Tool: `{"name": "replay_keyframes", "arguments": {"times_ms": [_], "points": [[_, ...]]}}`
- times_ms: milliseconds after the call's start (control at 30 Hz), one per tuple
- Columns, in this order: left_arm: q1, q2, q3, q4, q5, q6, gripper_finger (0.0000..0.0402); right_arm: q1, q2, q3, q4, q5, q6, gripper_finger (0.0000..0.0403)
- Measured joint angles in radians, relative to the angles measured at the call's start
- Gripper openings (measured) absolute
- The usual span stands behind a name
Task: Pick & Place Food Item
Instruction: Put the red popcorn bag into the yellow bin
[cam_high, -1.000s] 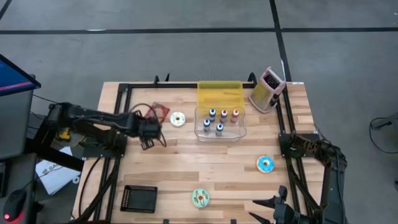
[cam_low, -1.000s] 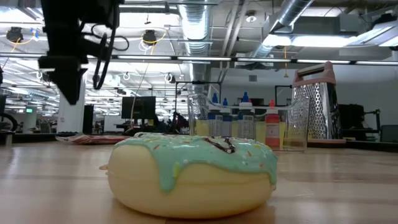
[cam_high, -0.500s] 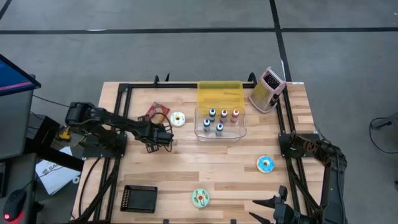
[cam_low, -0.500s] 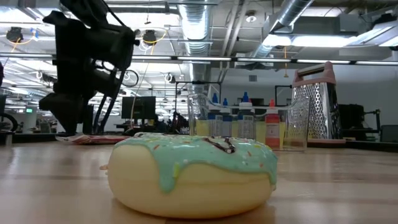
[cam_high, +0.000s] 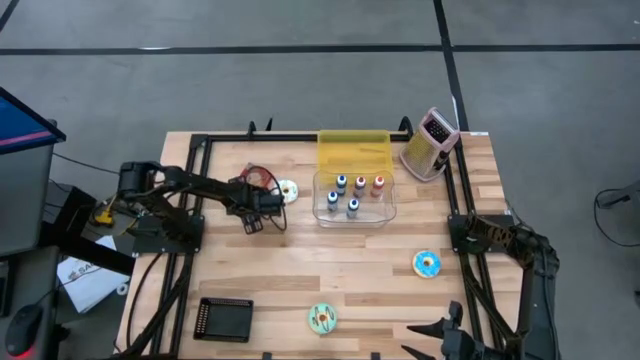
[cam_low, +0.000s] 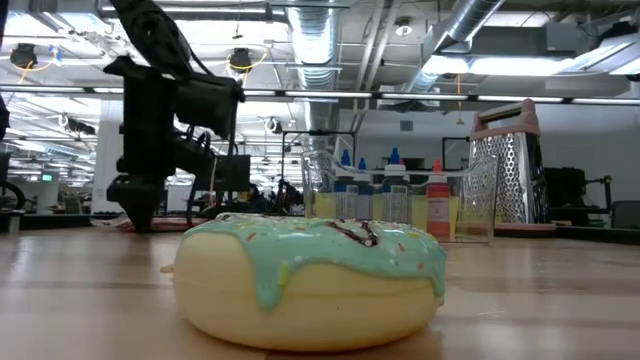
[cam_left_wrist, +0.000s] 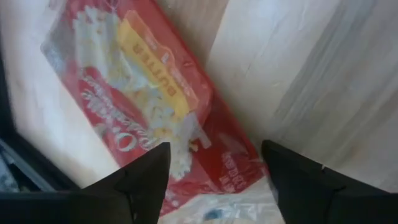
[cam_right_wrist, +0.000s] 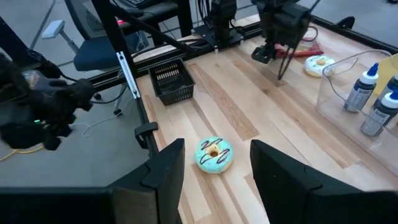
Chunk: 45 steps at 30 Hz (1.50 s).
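On the wooden bench (cam_high: 300, 270), the left gripper (cam_high: 254, 222) hangs low at the near corner of a red popcorn packet (cam_left_wrist: 146, 118) that lies flat near the left rail, its fingers partly open and holding nothing; the wrist view shows the packet's edge framed between the two dark fingers (cam_left_wrist: 140, 183), a stance that suggests the packet is the food item about to be picked. Whether the tips already touch the wrapper or the wood cannot be told. Just beside the packet sits a white-iced donut (cam_high: 287, 190), apart from the gripper. At centre, a clear tub (cam_high: 354, 196) holds five small bottles, kept upright by its walls, with a yellow bin (cam_high: 353, 150) touching it behind and a metal grater (cam_high: 430, 142) standing tilted at the far right corner. Along the near edge lie a black basket (cam_high: 224, 318), a possible drop point, and a mint-iced donut (cam_high: 322, 318); a blue-iced donut (cam_high: 427, 263) rests by the right rail. The right gripper (cam_right_wrist: 211, 180) waits parked off the bench's near right corner, fingers partly apart and empty, looking across at the mint donut. A thin, slippery wrapper lying flat may need the fingers to scrape under its edge.
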<state>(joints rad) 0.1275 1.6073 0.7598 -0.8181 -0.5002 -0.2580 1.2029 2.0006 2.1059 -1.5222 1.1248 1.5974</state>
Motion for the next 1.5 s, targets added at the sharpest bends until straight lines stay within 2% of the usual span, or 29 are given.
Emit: {"name": "replay_keyframes", "arguments": {"times_ms": [167,267,333,467,500,633,767,1067,1233,1367,1500], "points": [[0.057,-0.007,-0.025,0.038,0.037,0.026,0.0207,0.009,0.000,0.000,0.012,0.000,0.000,0.0175],[0.064,-0.006,-0.033,0.052,0.038,0.022,0.0171,0.008,0.000,0.000,0.014,0.000,0.000,0.0175],[0.068,-0.005,-0.034,0.056,0.029,0.011,0.0134,0.008,0.000,0.000,0.014,0.000,0.000,0.0175],[0.072,0.001,-0.042,0.053,-0.021,0.007,0.0030,0.008,0.000,0.000,0.016,0.001,0.000,0.0175],[0.075,0.002,-0.043,0.045,-0.026,-0.002,0.0016,0.008,0.000,0.000,0.018,0.001,0.000,0.0175],[0.068,-0.005,-0.041,0.017,-0.047,-0.043,0.0004,0.008,0.000,0.000,0.024,0.001,0.000,0.0175],[0.056,-0.065,-0.033,0.004,-0.044,-0.068,0.0002,0.008,0.000,0.000,0.028,0.001,0.000,0.0175],[0.050,-0.377,0.016,-0.076,-0.068,-0.118,0.0001,0.007,0.000,0.000,0.046,0.002,-0.010,0.0175],[0.050,-0.494,0.082,-0.114,-0.084,-0.098,0.0000,0.005,0.000,0.000,0.045,0.004,-0.011,0.0175],[0.051,-0.501,0.177,-0.116,-0.086,-0.003,0.0000,-0.001,0.000,0.000,0.038,0.004,-0.011,0.0175],[0.076,-0.420,0.318,-0.102,-0.077,0.097,0.0000,-0.011,0.000,0.000,0.038,0.006,-0.033,0.0175]]}}
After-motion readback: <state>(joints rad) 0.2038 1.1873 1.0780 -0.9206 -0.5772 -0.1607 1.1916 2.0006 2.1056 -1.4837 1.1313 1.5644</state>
